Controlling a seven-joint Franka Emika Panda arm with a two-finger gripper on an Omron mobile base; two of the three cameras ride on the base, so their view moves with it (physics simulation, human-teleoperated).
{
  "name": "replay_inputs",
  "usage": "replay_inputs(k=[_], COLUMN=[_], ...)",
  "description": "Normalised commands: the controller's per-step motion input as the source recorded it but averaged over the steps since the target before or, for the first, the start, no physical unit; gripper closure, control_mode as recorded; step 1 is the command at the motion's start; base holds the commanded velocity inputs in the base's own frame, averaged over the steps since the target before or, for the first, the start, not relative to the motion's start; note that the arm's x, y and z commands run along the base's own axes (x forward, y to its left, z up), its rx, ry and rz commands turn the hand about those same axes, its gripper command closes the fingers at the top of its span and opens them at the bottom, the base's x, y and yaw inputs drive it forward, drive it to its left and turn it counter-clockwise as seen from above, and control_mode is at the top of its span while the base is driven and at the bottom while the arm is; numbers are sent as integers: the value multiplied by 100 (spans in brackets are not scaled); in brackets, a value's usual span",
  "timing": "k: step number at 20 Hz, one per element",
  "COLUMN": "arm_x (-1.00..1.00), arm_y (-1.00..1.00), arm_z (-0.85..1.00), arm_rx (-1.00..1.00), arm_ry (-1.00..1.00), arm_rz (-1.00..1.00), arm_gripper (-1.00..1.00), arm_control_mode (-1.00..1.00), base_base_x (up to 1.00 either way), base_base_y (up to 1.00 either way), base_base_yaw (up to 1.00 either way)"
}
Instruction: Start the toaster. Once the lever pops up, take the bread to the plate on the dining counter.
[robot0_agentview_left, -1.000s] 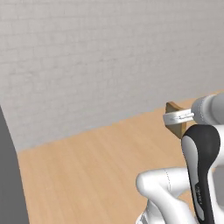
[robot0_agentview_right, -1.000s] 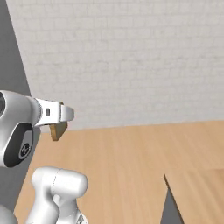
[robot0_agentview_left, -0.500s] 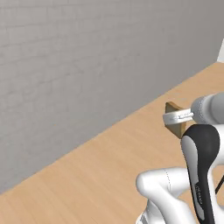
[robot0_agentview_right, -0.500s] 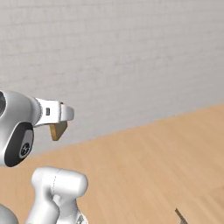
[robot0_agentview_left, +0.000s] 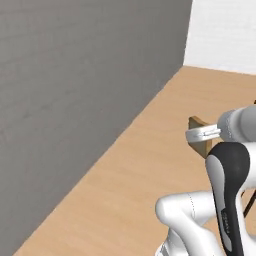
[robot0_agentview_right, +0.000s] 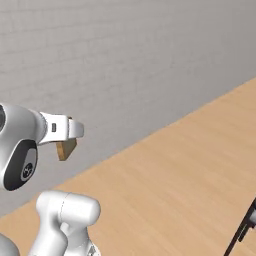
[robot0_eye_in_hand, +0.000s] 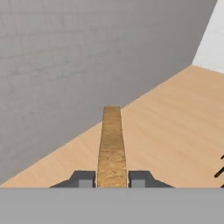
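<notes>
My gripper (robot0_eye_in_hand: 111, 178) is shut on the bread (robot0_eye_in_hand: 111, 140), a golden-brown slice seen edge-on, standing up between the two dark fingertips (robot0_eye_in_hand: 83, 178). In the left base view the bread (robot0_agentview_left: 199, 125) sticks out past the white hand, with the gripper (robot0_agentview_left: 202, 134) held high in front of the arm. In the right base view the bread (robot0_agentview_right: 65, 149) hangs just under the white gripper (robot0_agentview_right: 70, 131). The toaster, the plate and the dining counter are out of view.
A grey brick wall (robot0_agentview_left: 75, 90) runs along the left, meeting a white wall (robot0_agentview_left: 225, 30) at a far corner. A light wooden floor (robot0_agentview_right: 175, 190) stretches ahead. A thin dark object (robot0_agentview_right: 244, 227) pokes in at the lower right.
The whole picture has swung sideways as the base turns; the wall now looms closer on the left and a corner has come into sight. The bread stays held in the gripper.
</notes>
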Motion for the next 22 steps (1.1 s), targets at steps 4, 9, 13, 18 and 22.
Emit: replay_inputs(k=[4, 9, 13, 18, 22], arm_x=[0, 0, 0, 0, 0], arm_y=[0, 0, 0, 0, 0], arm_z=[0, 0, 0, 0, 0], arm_rx=[0, 0, 0, 0, 0], arm_ry=[0, 0, 0, 0, 0], arm_rz=[0, 0, 0, 0, 0], arm_gripper=[100, 100, 100, 100, 100], arm_control_mode=[100, 100, 100, 100, 100], base_base_x=[85, 65, 59, 89, 100], base_base_y=[16, 17, 10, 28, 41], base_base_yaw=[-61, -65, -66, -60, -54])
